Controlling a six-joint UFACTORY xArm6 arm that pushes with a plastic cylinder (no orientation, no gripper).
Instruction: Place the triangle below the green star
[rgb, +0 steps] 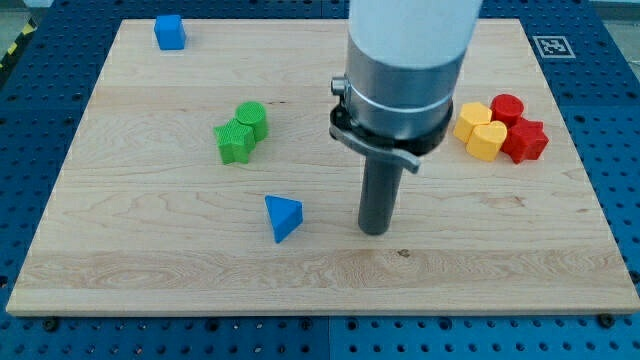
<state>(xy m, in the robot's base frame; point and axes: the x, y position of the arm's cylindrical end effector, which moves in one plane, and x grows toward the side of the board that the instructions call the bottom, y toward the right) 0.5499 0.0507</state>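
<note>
A blue triangle (282, 218) lies on the wooden board (150, 250), below and right of the green pair. The green star (235, 141) sits left of centre, touching a green cylinder (253, 119) at its upper right. My tip (374, 231) rests on the board to the right of the blue triangle, about a block's width or more away from it, not touching it. The triangle is lower than the star and offset toward the view's right.
A blue cube (169, 32) sits at the top left corner. At the right, a cluster: two yellow blocks (480, 130), a red cylinder (507, 107) and a red star (526, 141). The arm's large grey body (405, 70) hides the board's upper centre.
</note>
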